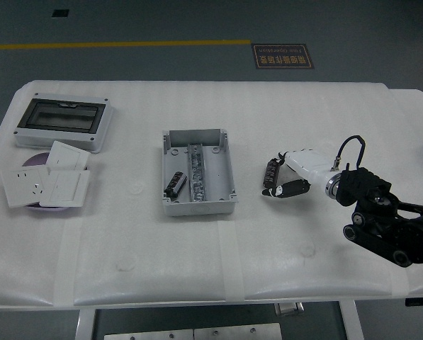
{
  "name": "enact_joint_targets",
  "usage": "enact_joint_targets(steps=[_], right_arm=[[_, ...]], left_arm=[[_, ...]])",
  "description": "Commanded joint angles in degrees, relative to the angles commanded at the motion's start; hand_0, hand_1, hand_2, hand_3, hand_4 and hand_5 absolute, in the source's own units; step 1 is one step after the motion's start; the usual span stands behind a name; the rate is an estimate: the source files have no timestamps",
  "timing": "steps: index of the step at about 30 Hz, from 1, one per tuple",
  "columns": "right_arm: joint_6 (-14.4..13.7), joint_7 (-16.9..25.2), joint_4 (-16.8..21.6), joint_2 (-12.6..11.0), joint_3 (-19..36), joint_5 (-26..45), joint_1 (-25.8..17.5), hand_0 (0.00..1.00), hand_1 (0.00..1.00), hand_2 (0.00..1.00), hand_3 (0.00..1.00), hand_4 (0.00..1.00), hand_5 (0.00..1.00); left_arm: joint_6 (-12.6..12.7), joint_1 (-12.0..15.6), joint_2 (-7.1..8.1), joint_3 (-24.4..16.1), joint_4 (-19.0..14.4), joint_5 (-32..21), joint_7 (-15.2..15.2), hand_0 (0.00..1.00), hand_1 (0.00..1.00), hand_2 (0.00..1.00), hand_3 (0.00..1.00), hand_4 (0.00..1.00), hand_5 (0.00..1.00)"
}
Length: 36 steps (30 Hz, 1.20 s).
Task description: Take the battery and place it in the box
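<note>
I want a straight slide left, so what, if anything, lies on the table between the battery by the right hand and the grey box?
Nothing visible does. The battery sits at the right hand's fingers, and only bare white table separates it from the grey box. Another dark piece already lies in the box's left compartment.

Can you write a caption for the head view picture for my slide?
Robot's right hand closes around a black battery beside the open grey box.
</note>
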Motion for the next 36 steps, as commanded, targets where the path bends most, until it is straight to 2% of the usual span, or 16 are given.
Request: enact_joint_targets(steps=[7, 8, 13, 14, 19, 20, 24, 25, 26, 31, 32, 36], right_arm=[[-0.71, 0.10, 0.02, 0.14, -0.31, -0.10, -0.15, 0.815, 0.705, 0.688, 0.782, 0.898, 0.616], [-0.74, 0.05, 0.01, 0.17, -0.36, -0.15, -0.18, 0.803, 0.693, 0.666, 0.744, 0.817, 0.560], [-0.88, -0.04, -0.04, 0.26, -0.58, -0.41, -0.28, 0.803, 0.693, 0.666, 0.744, 0.817, 0.560], [-0.89, -0.06, -0.04, 0.27, -0.62, -0.51, -0.29, 0.784, 0.677, 0.651, 0.668, 0.695, 0.484], [-0.92, -0.16, -0.09, 0.23, -0.77, -0.85, -0.34, 0.784, 0.677, 0.651, 0.668, 0.695, 0.484], [-0.91, -0.18, -0.08, 0.21, -0.76, -0.89, -0.34, 0.754, 0.661, 0.628, 0.656, 0.465, 0.324], [-1.01, -0.28, 0.31, 0.01, -0.60, -1.09, -0.35, 0.754, 0.661, 0.628, 0.656, 0.465, 0.324], [-1.04, -0.36, 0.63, -0.13, -0.40, -1.18, -0.38, 0.754, 0.661, 0.628, 0.656, 0.465, 0.324], [-1.06, -0.43, 0.94, -0.25, -0.21, -1.29, -0.40, 0.739, 0.650, 0.623, 0.658, 0.398, 0.297], [-0.95, -0.85, 4.91, -1.39, 3.80, -2.60, -0.76, 0.739, 0.650, 0.623, 0.658, 0.398, 0.297], [-0.92, -0.96, 5.79, -1.54, 4.89, -3.01, -0.89, 0.732, 0.645, 0.623, 0.663, 0.293, 0.269], [-1.04, -1.34, 9.42, -1.93, 9.82, -4.15, -1.43, 0.732, 0.645, 0.623, 0.663, 0.293, 0.269]], left_arm=[[0.14, -0.07, -0.02, 0.45, 0.00, -0.25, -0.29, 0.729, 0.681, 0.476, 0.502, 0.381, 0.002], [0.15, -0.07, -0.02, 0.45, 0.00, -0.23, -0.32, 0.729, 0.681, 0.476, 0.502, 0.382, 0.002], [0.12, 0.01, -0.05, -0.19, 0.00, 0.44, -0.21, 0.729, 0.681, 0.476, 0.502, 0.382, 0.002], [0.10, 0.03, -0.06, -0.33, 0.00, 0.58, -0.18, 0.729, 0.683, 0.477, 0.502, 0.389, 0.002], [0.08, 0.06, -0.08, -0.69, 0.00, 0.97, -0.12, 0.729, 0.683, 0.477, 0.502, 0.389, 0.002], [0.09, 0.06, -0.08, -0.70, 0.00, 1.01, -0.13, 0.728, 0.683, 0.476, 0.502, 0.394, 0.002], [0.09, 0.07, -0.09, -0.63, 0.00, 1.05, -0.14, 0.728, 0.683, 0.476, 0.502, 0.394, 0.002], [0.07, 0.08, -0.09, -0.65, 0.00, 1.10, -0.13, 0.728, 0.683, 0.476, 0.502, 0.394, 0.002], [0.07, 0.08, -0.10, -0.68, 0.00, 1.15, -0.12, 0.728, 0.682, 0.477, 0.502, 0.394, 0.002], [0.01, 0.14, -0.14, -0.59, 0.00, 1.28, -0.08, 0.728, 0.682, 0.477, 0.502, 0.394, 0.002], [0.00, 0.14, -0.15, -0.56, 0.00, 1.31, -0.08, 0.728, 0.683, 0.476, 0.502, 0.394, 0.002], [-0.04, 0.14, -0.16, -0.19, 0.00, 1.05, -0.09, 0.728, 0.683, 0.476, 0.502, 0.394, 0.002]])
